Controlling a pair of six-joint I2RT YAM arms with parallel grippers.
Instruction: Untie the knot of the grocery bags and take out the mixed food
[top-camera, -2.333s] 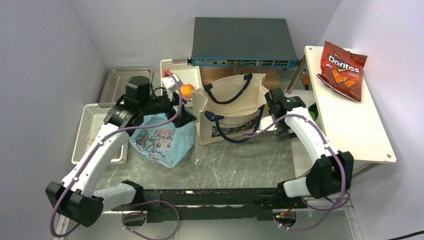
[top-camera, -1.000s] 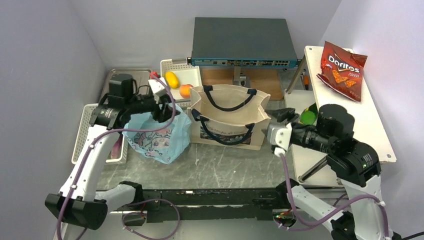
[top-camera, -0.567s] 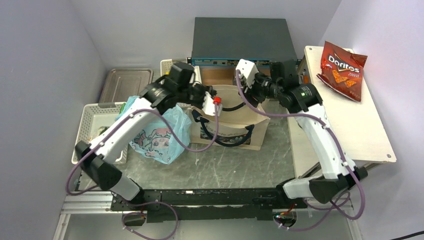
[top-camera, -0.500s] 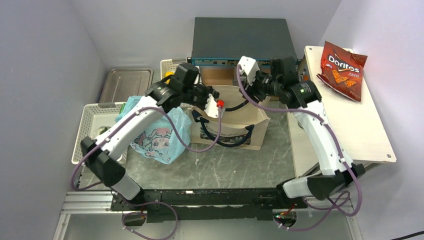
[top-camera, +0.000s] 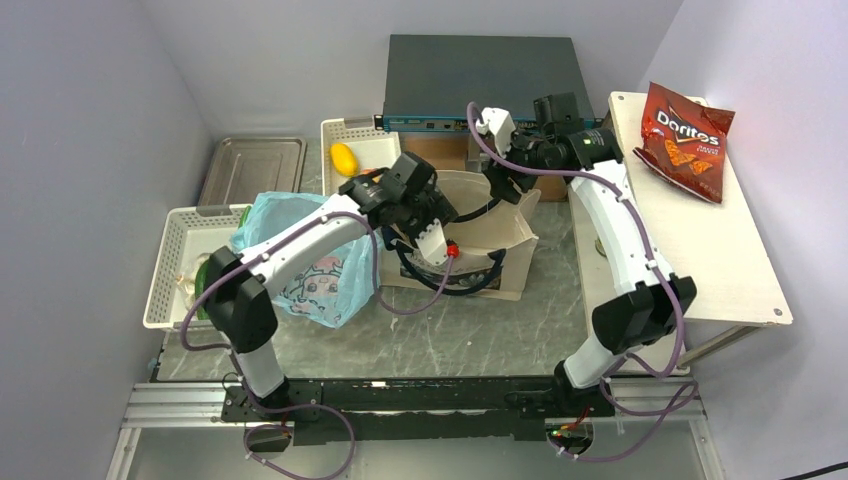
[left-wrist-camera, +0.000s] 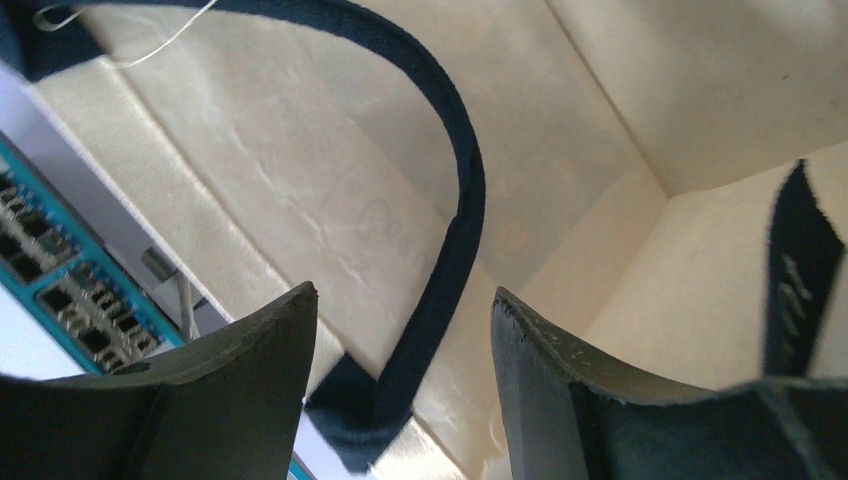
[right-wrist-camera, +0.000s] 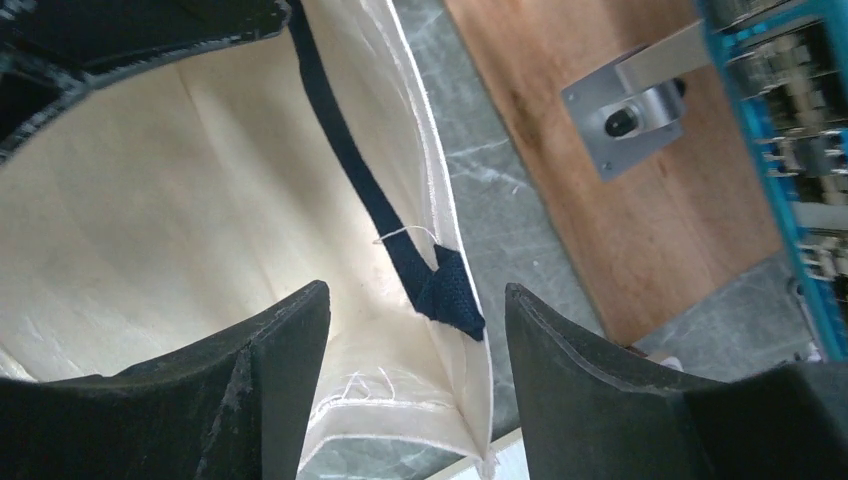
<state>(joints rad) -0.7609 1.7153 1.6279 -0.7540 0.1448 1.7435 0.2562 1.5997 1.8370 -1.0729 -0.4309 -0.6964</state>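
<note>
Both arms reach over the stiff beige fabric tote (top-camera: 512, 236) with dark strap handles, which stands upright mid-surface on the grey marbled surface (top-camera: 470, 330). The left claw (left-wrist-camera: 400, 300) hangs inside the tote's mouth, its two dark fingers spread well apart and gripping nothing; one dark strap (left-wrist-camera: 455, 230) curves down the pale inner wall in the gap between them, and the left wrist view does not show whether it touches either finger. The right claw (right-wrist-camera: 415, 290) is at the tote's far rim, likewise wide open and empty, with the stitched end of the same strap (right-wrist-camera: 440, 285) showing between its fingers. The thin light-blue plastic grocery bag (top-camera: 310, 275) with cartoon prints sits just left of the tote, partly under the left arm; its tied knot cannot be made out. A yellow oval fruit (top-camera: 344, 158) lies in the white slotted basket (top-camera: 330, 130) at the far side, a green cucumber (top-camera: 203, 274) lies in the second white basket (top-camera: 165, 260) at the left, and the red Doritos chip bag (top-camera: 685, 125) rests on the white board (top-camera: 700, 260) at the right. A dark grey network switch (top-camera: 480, 85) stands behind the tote.
</note>
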